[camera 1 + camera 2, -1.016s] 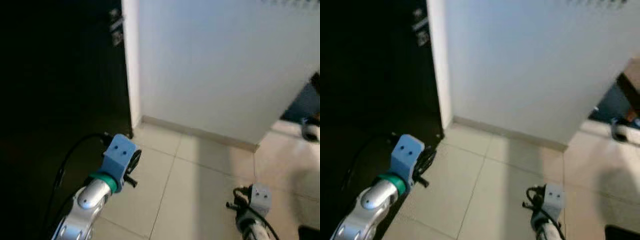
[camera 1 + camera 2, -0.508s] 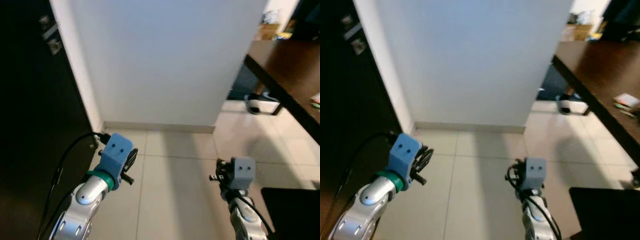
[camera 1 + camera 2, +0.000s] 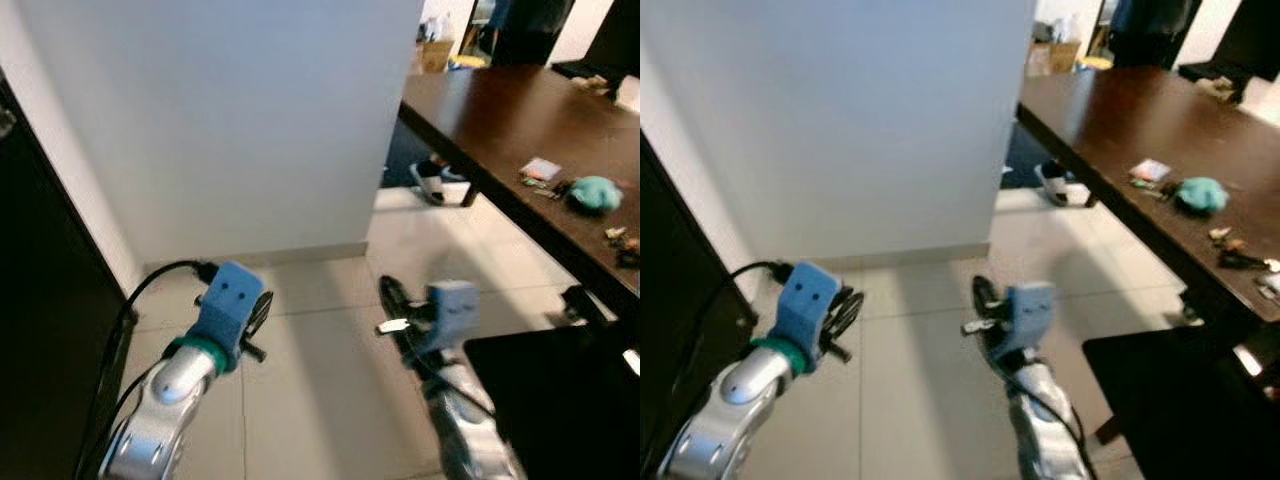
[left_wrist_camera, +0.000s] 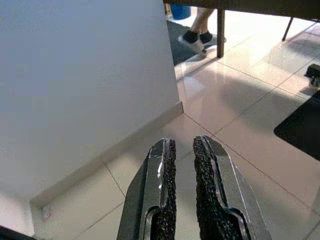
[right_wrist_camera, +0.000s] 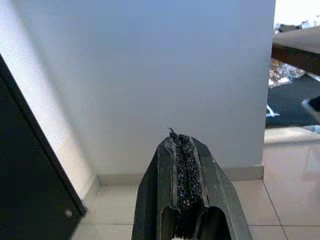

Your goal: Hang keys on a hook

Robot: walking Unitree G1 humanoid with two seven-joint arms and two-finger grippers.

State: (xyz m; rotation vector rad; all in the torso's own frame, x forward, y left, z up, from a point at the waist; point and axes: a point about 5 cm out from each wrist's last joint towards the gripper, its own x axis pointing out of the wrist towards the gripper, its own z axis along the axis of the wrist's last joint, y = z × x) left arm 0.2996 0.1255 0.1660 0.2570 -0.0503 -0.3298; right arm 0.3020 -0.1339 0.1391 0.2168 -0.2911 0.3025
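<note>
My left gripper (image 4: 182, 142) is held above table height over the pale tile floor (image 3: 320, 380), its fingers all but shut with a thin slit and nothing between them; it also shows as the blue-mounted left gripper (image 3: 260, 318). My right gripper (image 5: 180, 136) is shut and empty, held forward above table height as the right gripper (image 3: 390, 297), pointing at the white wall (image 3: 220, 120). Small dark items (image 3: 622, 240) lie on the dark table (image 3: 480, 110) at the right, too small to tell if they are keys. No hook can be made out.
A black door or cabinet (image 3: 40, 300) lines the left. On the table lie a teal lump (image 3: 597, 193) and some cards (image 3: 540, 170). A person's feet in shoes (image 4: 197, 37) stand under the table. A black chair or mat (image 3: 560, 400) is at lower right.
The camera has swung to the right, so the dark table has come into view and the black door has slid further left. My right arm has risen and reaches further forward.
</note>
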